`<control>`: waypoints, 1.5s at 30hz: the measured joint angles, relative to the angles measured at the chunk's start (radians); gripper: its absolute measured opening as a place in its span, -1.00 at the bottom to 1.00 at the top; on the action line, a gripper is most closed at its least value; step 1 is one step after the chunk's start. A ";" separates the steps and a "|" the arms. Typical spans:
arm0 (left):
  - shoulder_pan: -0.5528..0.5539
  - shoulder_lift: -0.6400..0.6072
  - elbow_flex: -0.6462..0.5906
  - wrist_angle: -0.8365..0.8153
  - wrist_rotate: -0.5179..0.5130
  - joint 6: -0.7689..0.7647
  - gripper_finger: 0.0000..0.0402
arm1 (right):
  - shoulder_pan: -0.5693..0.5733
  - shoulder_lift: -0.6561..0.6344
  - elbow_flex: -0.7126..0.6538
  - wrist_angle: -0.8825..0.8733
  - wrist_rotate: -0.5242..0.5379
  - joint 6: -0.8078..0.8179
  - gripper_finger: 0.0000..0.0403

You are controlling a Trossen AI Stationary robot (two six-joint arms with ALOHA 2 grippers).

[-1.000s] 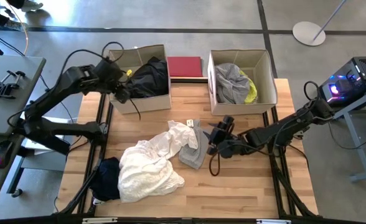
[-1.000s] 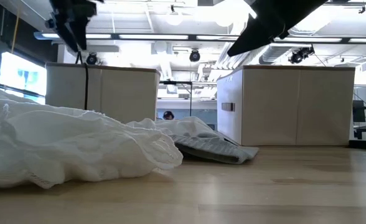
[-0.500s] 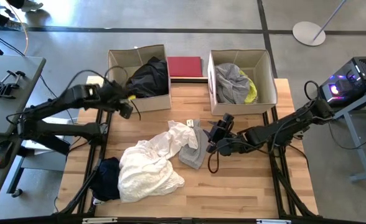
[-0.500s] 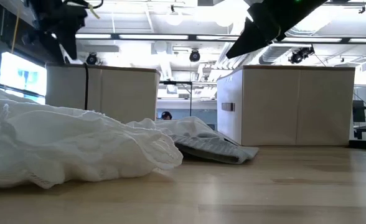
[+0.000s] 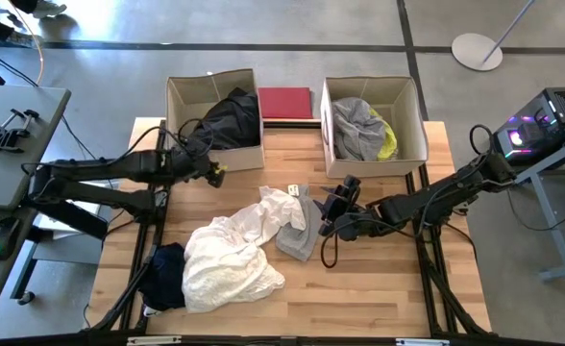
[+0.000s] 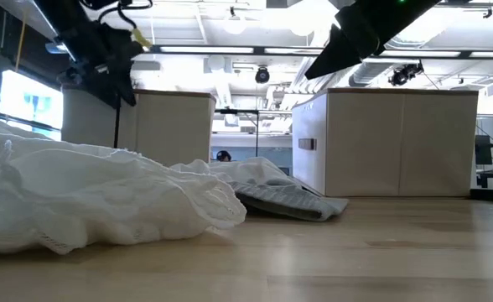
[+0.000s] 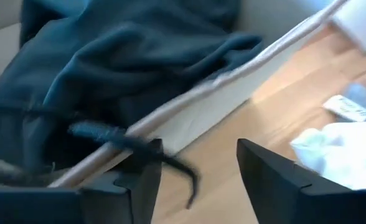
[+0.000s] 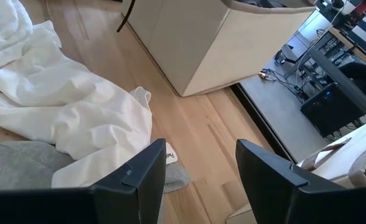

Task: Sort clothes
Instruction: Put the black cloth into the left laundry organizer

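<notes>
Left gripper point(image 5: 213, 174) has descended from the left cardboard box point(image 5: 188, 91) to its front wall, fingers spread, empty. Right gripper point(image 5: 328, 213), fingers spread, hovers beside the grey garment point(image 5: 299, 235).

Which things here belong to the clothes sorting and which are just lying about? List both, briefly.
Belongs to the job:
- white garment
- grey garment
- dark navy garment
- black garment in the left box
- grey garment in the right box
- yellow garment
- right box
- left pincer
- right pincer

Just lying about:
- dark-red rectangle
- clamp on the side desk
</notes>
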 joint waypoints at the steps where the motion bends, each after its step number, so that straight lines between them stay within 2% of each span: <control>1: -0.004 0.000 0.015 0.004 0.013 0.005 -0.08 | 0.000 0.000 0.000 0.000 0.000 0.000 -0.10; 7: -0.018 -0.014 0.147 0.009 0.098 0.064 -0.56 | -0.001 0.000 0.000 0.005 0.000 -0.001 -0.10; 10: -0.012 -0.016 0.225 0.033 0.088 0.160 -0.81 | -0.001 0.000 0.000 0.008 0.000 -0.001 -0.10; 12: 0.001 -0.016 0.269 0.091 0.044 0.266 -0.94 | -0.001 0.000 0.000 0.008 0.000 -0.001 -0.10; 17: 0.096 -0.012 0.295 0.300 -0.063 0.568 -0.96 | -0.001 0.000 0.000 0.022 0.000 -0.001 -0.10; 21: 0.219 0.007 0.295 0.361 -0.052 0.683 -0.99 | 0.005 0.000 0.000 0.030 0.000 0.001 -0.10; 24: 0.270 0.010 0.309 0.288 0.054 0.752 -0.97 | 0.008 0.000 0.000 0.035 -0.022 0.002 -0.10; 26: 0.266 0.009 0.336 0.202 0.144 0.794 -0.93 | 0.008 0.000 0.000 0.035 -0.041 0.013 -0.10; 29: 0.207 0.007 0.386 0.011 0.300 0.893 -0.84 | 0.008 0.000 0.000 0.035 -0.042 0.017 -0.10; 32: 0.093 0.008 0.386 -0.199 0.455 1.003 -0.78 | 0.000 0.000 0.000 0.052 -0.039 -0.011 -0.10; 34: 0.007 0.014 0.347 -0.274 0.471 0.956 -0.76 | -0.009 0.000 0.000 0.069 -0.038 -0.037 -0.10; 38: -0.131 0.016 0.220 -0.327 0.399 0.695 -0.72 | -0.036 0.000 0.000 0.106 -0.041 -0.080 -0.10; 42: -0.214 0.017 0.061 -0.263 0.278 0.448 -0.66 | -0.051 0.000 0.000 0.109 -0.042 -0.088 -0.10; 45: -0.227 0.016 -0.053 -0.131 0.249 0.346 -0.57 | -0.054 0.000 0.000 0.109 -0.043 -0.095 -0.10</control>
